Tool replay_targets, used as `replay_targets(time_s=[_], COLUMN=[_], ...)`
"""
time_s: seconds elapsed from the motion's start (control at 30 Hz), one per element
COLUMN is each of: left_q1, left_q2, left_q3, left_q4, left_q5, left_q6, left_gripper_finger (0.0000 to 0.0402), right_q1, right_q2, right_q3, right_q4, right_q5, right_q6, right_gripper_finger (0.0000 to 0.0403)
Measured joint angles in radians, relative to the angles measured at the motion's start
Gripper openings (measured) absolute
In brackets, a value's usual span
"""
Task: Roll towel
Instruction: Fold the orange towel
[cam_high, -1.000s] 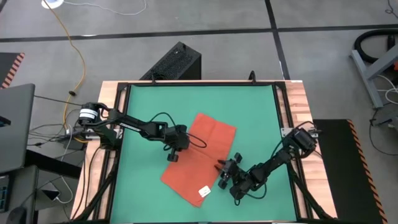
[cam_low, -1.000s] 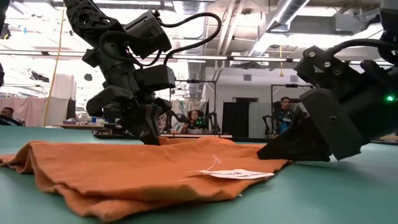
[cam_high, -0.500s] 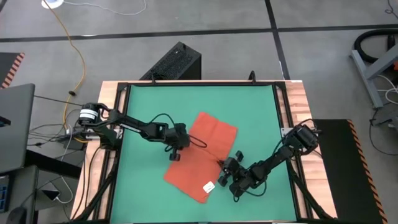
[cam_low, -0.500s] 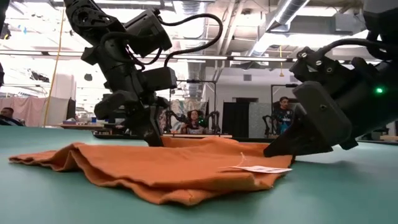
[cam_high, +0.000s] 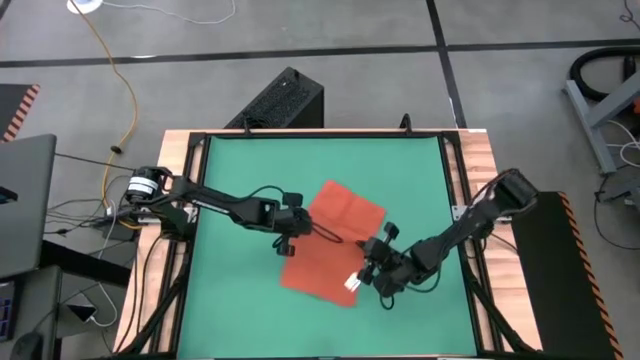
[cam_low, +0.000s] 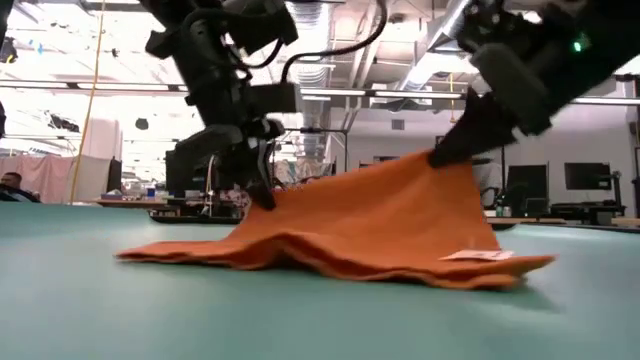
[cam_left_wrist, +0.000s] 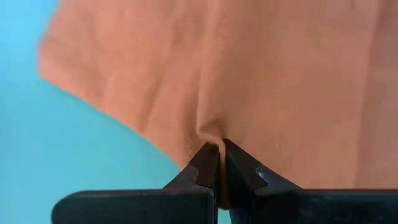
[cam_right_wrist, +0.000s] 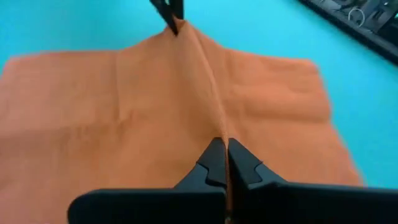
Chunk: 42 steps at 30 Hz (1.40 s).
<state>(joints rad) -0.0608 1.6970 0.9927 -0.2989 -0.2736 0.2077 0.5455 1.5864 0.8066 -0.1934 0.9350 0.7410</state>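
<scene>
The towel lies mid green surface, pulled up into a ridge. The left gripper pinches its left edge; the right gripper pinches its right edge, lifted higher.

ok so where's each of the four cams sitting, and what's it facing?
High: overhead, straight down on the table; both arms and the towel show.
Low: tabletop height, looking level across; both grippers lift the towel.
Left wrist: behind the left gripper, pinching cloth.
Right wrist: behind the right gripper, pinching a fold; the left gripper shows beyond.
All views share the towel.
</scene>
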Motion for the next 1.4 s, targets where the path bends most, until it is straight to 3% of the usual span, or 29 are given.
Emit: replay_targets(time_s=[0.23, 0.57, 0.87, 1.17, 1.4], left_q1=[0.015, 0.122, 0.273, 0.364, 0.367], left_q2=[0.0, -0.002, -0.002, -0.002, -0.025], left_q3=[0.101, 0.186, 0.19, 0.19, 0.19], left_q4=[-0.032, -0.041, 0.186, 0.397, 0.484], left_q5=[-0.106, -0.292, -0.341, -0.38, -0.419], left_q6=[0.104, 0.219, 0.399, 0.616, 0.697], left_gripper_finger=[0.0, 0.0, 0.0, 0.0, 0.0], right_q1=[-0.113, -0.302, -0.482, -0.63, -0.655], right_q2=[-0.124, -0.245, -0.259, -0.258, -0.258], right_q3=[0.0, 0.0, 0.0, 0.002, 0.002], right_q4=[-0.047, -0.061, -0.035, 0.236, 0.436], right_q5=[0.04, 0.088, 0.115, 0.166, 0.166], right_q6=[-0.22, -0.538, -0.745, -1.078, -1.265], right_gripper_finger=[0.0007, 0.0007, 0.0007, 0.0007, 0.0007])
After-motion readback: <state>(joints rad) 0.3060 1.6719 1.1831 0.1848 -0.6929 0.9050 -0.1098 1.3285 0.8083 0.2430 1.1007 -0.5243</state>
